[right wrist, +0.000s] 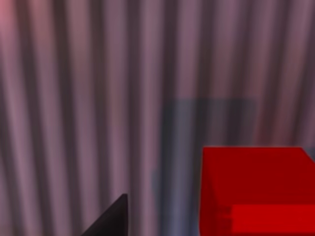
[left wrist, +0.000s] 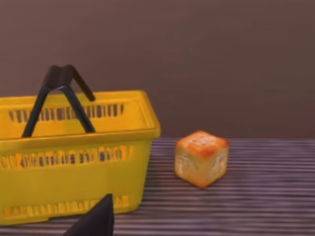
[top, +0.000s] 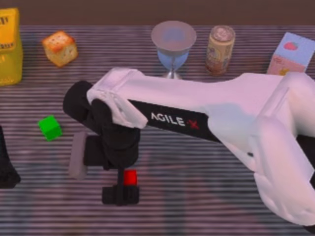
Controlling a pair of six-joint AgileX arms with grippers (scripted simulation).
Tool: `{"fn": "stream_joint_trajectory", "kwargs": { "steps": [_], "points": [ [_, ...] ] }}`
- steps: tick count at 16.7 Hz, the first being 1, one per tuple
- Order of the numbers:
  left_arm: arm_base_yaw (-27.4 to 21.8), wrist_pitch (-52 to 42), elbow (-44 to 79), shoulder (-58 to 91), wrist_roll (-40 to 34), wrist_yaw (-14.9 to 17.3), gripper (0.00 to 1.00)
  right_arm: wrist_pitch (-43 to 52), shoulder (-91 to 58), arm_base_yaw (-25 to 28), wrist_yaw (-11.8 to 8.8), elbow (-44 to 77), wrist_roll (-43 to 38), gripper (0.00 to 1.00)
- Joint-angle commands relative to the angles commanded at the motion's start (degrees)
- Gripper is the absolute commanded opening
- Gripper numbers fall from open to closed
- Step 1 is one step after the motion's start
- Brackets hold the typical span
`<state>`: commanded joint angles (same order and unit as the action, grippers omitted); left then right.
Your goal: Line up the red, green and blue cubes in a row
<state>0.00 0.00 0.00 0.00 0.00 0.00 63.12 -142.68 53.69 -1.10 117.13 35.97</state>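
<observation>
Right gripper [top: 124, 186] low over bench, at red cube [top: 130, 177]; jaws' state indeterminate. Risk: off-centre closure knocks cube aside. Left arm parked.

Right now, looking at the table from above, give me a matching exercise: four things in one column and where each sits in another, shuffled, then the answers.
Things:
1. red cube
2. green cube
3. yellow basket
4. pink carton

Places:
A. far right corner
B. far left corner
C. at the right gripper
D. alone on the left side

Pairs: 1-C, 2-D, 3-B, 4-A
</observation>
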Motion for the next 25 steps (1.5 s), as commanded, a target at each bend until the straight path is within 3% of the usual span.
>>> {"fn": "stream_joint_trajectory", "kwargs": {
  "steps": [7, 15, 21, 25],
  "points": [
    [0.0, 0.0, 0.0, 0.0, 0.0, 0.0, 1.0, 1.01, 0.08, -0.11, -0.02, 0.99, 0.01, 1.0],
    [0.0, 0.0, 0.0, 0.0, 0.0, 0.0, 1.0, 14.0, 2.4, 0.16, -0.04, 11.61, 0.3, 1.0],
    [-0.18, -0.94, 1.47, 1.49, 0.78, 0.1, 1.0, 12.58, 3.88, -0.83, -0.21, 10.11, -0.11, 1.0],
    [-0.87, -6.51, 10.32, 10.98, 5.34, 0.29, 1.0, 5.59, 14.2, -5.51, -1.01, 1.04, -2.72, 1.0]
  ]
}}
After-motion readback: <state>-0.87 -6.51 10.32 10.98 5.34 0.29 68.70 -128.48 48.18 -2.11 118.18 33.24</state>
